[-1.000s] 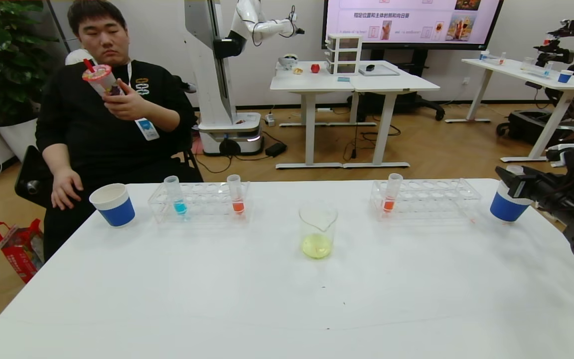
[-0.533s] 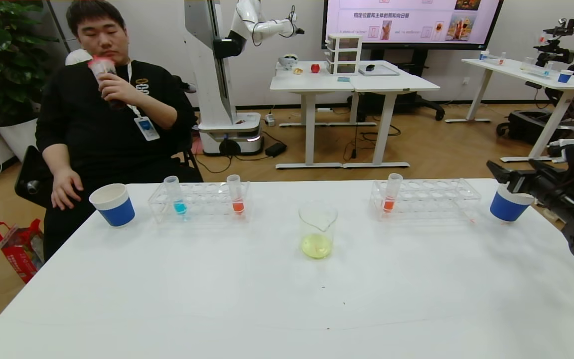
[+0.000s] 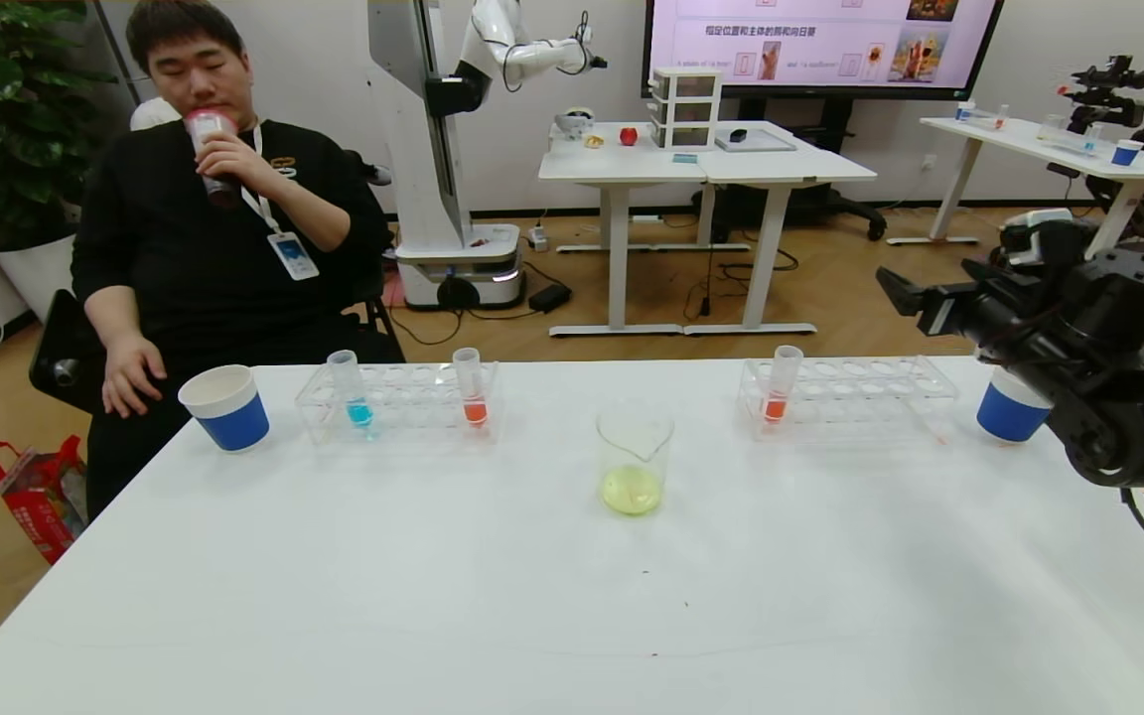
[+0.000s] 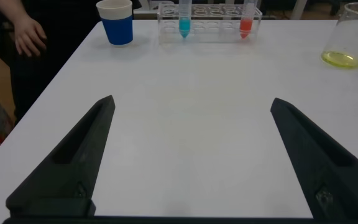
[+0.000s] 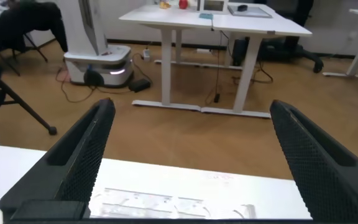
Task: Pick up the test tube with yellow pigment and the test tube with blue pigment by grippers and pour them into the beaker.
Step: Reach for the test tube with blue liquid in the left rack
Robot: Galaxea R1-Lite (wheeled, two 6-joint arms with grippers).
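Note:
The beaker [image 3: 634, 462] stands mid-table with yellow liquid in its bottom; it also shows in the left wrist view [image 4: 347, 37]. The test tube with blue pigment [image 3: 350, 389] stands upright in the left rack [image 3: 403, 402], also seen in the left wrist view [image 4: 184, 18]. The test tube with yellow pigment is not in view. My right gripper [image 3: 915, 298] is open and empty, raised above the right end of the right rack [image 3: 860, 392]; its own view [image 5: 191, 109] looks over the table's far edge. My left gripper [image 4: 191, 106] is open and empty, low over the near table, outside the head view.
Orange-liquid tubes stand in the left rack [image 3: 471, 387] and the right rack [image 3: 782, 382]. Blue paper cups stand at far left [image 3: 225, 407] and far right [image 3: 1011, 409]. A seated person [image 3: 214, 228] drinks behind the table's left corner, one hand near the edge.
My right gripper has risen from over the right blue cup and moved left, still open. The person raised the drink to the mouth. Tubes and beaker have not moved.

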